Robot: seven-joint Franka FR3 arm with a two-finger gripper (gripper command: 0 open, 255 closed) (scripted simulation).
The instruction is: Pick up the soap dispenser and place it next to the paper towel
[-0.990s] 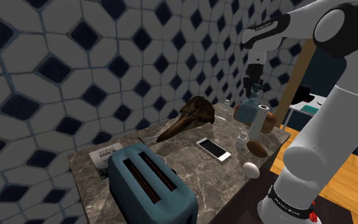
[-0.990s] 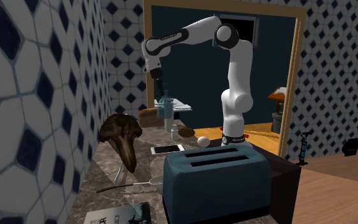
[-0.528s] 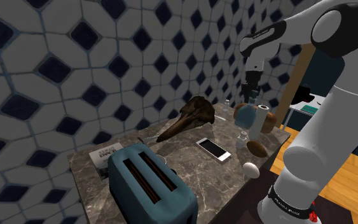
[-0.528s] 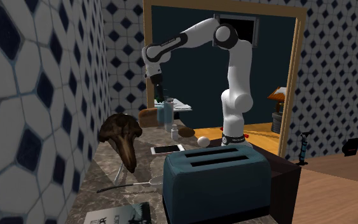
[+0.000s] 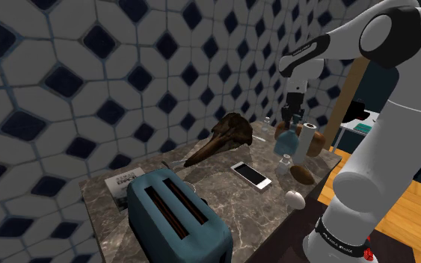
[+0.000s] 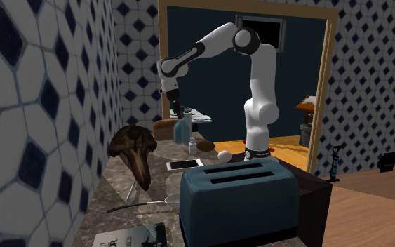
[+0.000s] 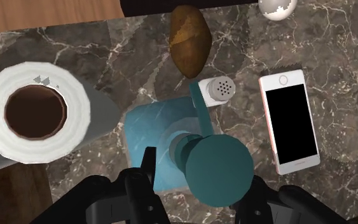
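The soap dispenser (image 7: pixel 151 141) is a pale blue square bottle with a teal pump head (image 7: pixel 219 172). My gripper (image 7: pixel 196 170) is shut on its neck from above, the left finger (image 7: pixel 147 167) against the collar and the right finger hidden behind the pump head. The bottle hangs upright, close beside the white paper towel roll (image 7: pixel 34 114), which stands upright. In the shoulder view the gripper (image 5: pixel 289 119) holds the dispenser (image 5: pixel 287 142) just to that view's left of the roll (image 5: pixel 306 143). Across the counter, the dispenser (image 6: pixel 182 128) hangs low under the gripper (image 6: pixel 176 112). Whether its base touches the counter is hidden.
A small white shaker (image 7: pixel 220 89) stands right beside the bottle, with a brown potato-like lump (image 7: pixel 190 32), an egg (image 7: pixel 277 5) and a phone (image 7: pixel 290 121) nearby. A blue toaster (image 5: pixel 179 213) and a dark brown carved object (image 5: pixel 227 134) lie further along the marble counter (image 5: pixel 223 187).
The gripper has carried the dispenser slightly down, close beside the paper towel roll.
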